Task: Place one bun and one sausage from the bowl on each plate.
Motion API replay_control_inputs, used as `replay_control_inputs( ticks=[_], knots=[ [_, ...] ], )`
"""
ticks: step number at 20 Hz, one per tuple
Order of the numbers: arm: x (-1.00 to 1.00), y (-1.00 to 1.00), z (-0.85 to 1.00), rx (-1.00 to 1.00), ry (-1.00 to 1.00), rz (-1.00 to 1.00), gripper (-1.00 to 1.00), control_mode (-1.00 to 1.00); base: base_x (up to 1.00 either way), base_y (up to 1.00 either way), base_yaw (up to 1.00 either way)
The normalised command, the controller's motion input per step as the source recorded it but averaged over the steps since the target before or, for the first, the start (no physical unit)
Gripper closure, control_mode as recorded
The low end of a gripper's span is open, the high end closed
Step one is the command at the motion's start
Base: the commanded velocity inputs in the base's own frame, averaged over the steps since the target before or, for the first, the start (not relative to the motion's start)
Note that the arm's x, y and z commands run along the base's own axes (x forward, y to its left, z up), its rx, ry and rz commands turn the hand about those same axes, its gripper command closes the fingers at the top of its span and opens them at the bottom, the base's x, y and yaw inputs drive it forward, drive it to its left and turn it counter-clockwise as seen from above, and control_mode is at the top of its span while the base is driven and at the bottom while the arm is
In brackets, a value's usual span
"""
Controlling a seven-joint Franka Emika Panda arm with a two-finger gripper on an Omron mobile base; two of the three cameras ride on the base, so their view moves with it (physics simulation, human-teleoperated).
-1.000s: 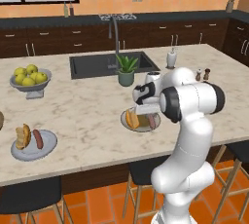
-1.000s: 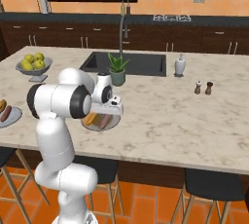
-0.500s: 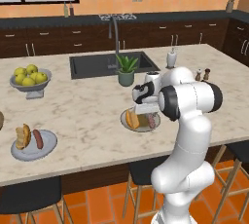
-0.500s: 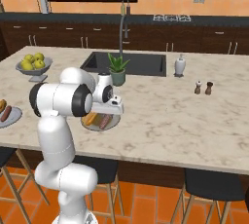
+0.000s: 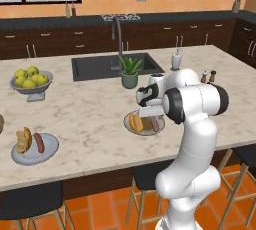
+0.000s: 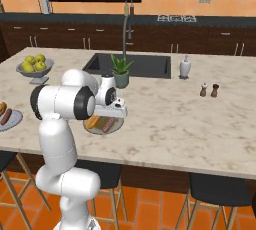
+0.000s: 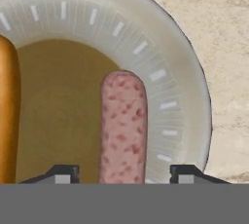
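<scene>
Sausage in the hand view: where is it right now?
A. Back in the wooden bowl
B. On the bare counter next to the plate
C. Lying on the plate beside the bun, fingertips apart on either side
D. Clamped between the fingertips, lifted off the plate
C. The sausage lies flat on the plate with the bun beside it, and the gripper stands open, its fingertips clear of the sausage on both sides.
</scene>
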Motion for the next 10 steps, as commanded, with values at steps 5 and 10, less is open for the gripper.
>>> replay_control_inputs(
  ticks=[5, 10],
  knots=[
    [-0.48, 0.00, 0.59, 0.00, -0.06, 0.00, -1.00, -1.00, 0.00, 0.00, 0.00],
    [-0.99, 0.00, 0.68, 0.00, -0.11, 0.00, -1.00, -1.00, 0.00, 0.00, 0.00]
  ],
)
